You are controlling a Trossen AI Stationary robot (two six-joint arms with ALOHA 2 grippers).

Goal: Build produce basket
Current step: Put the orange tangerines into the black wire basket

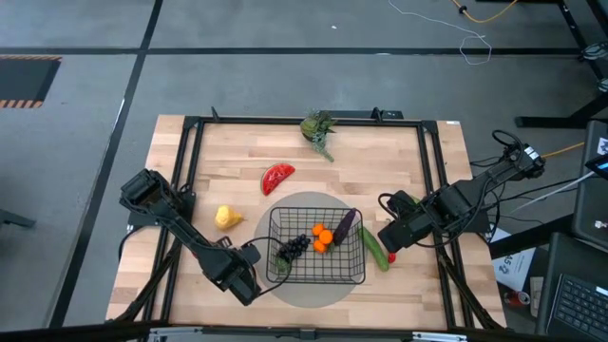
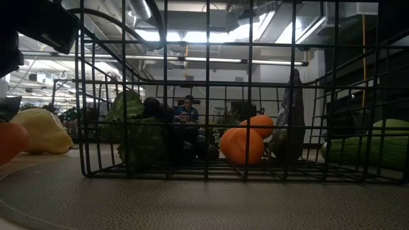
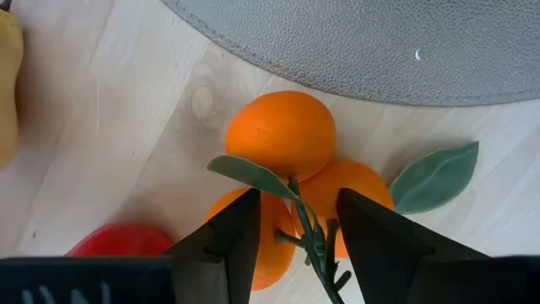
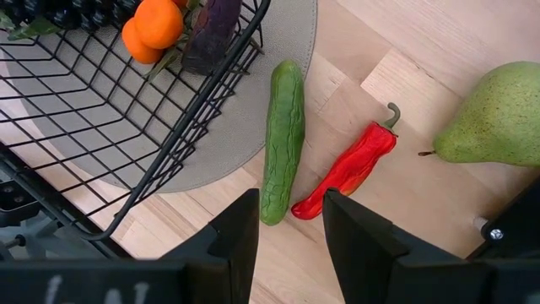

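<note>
Left pincer (image 3: 295,232): fingers apart, hanging directly over a cluster of oranges (image 3: 283,135) on the desk (image 1: 399,161), nothing gripped. Three glossy orange globes, one green stem, two dull green leaves. The cluster lies just off the edge of the grey round mat (image 3: 354,42). A red fruit shows partly beside the cluster, a yellow one at the frame edge. In the high view this pincer (image 1: 255,271) sits close against the basket's near-left corner.

Right pincer (image 4: 291,224): fingers apart, empty, poised above the lower ends of the cucumber (image 4: 283,139) and chili (image 4: 346,169). In the high view it (image 1: 389,237) is just to the right of the basket.

Cucumber: long, green, bumpy skin, lying along the basket's right side, partly on the mat. Chili: red, curved, green stem, on bare wood just beyond the cucumber. Pear (image 4: 498,118): green, speckled, brown stem, farther out from the basket.

Basket (image 1: 351,275): black wire mesh, squarish, open grid walls, on the mat. Inside: dark grapes (image 1: 296,245) with leaves, small oranges (image 1: 323,237), purple eggplant (image 1: 344,224) leaning on the right wall.

Left of the basket: yellow fruit (image 1: 226,218). Behind it: red watermelon slice (image 1: 277,176), then a leafy green sprig (image 1: 318,128) at the desk's far edge.

No readable writing or labels.
</note>
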